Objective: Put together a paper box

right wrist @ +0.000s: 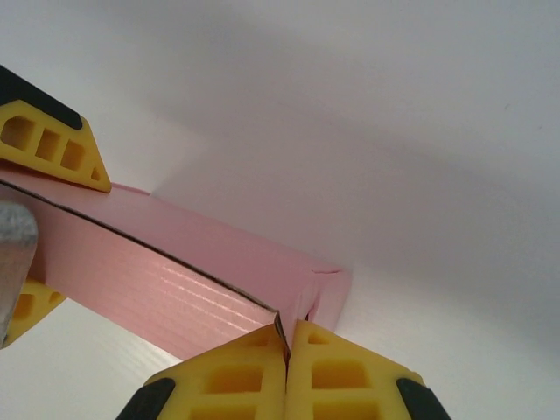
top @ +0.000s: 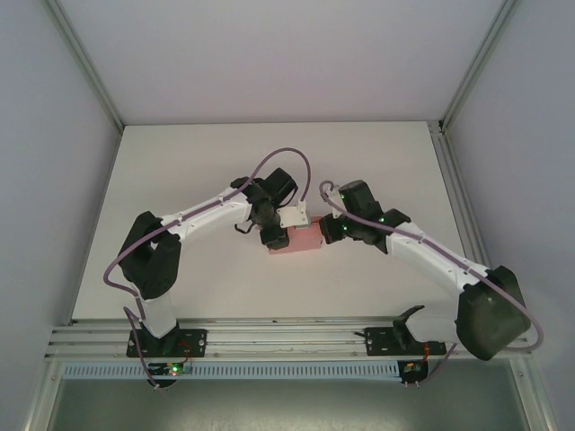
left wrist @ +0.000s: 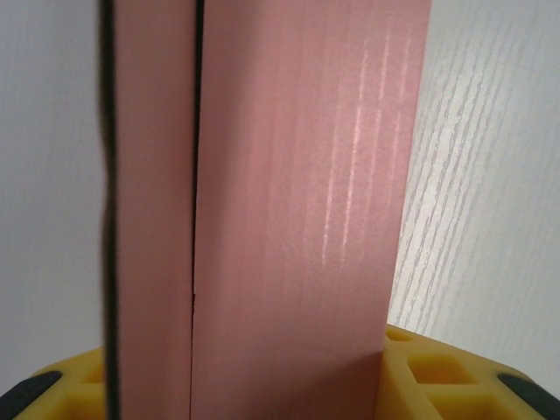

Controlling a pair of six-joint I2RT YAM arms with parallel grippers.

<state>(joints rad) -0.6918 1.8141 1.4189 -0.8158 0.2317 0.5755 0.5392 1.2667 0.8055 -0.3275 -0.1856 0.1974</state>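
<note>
Your paper box [top: 301, 239] is folded up, in the middle of the bench [top: 180, 180]. Your left claw [left wrist: 254, 385] hugs it, half open. Your right claw [right wrist: 286, 350] pinches tight on maybe an end flap, not yet tucked.

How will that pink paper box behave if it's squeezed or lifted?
Probably light: the paper box is thin card, its cut edge showing at the right gripper. Likely dents if squeezed hard. Its slight sheen suggests it may slip.

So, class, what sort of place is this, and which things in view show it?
Likely a robotics lab test cell: a white table inside plain panels, a left arm and right arm bolted to a metal rail, and one pink box.
</note>
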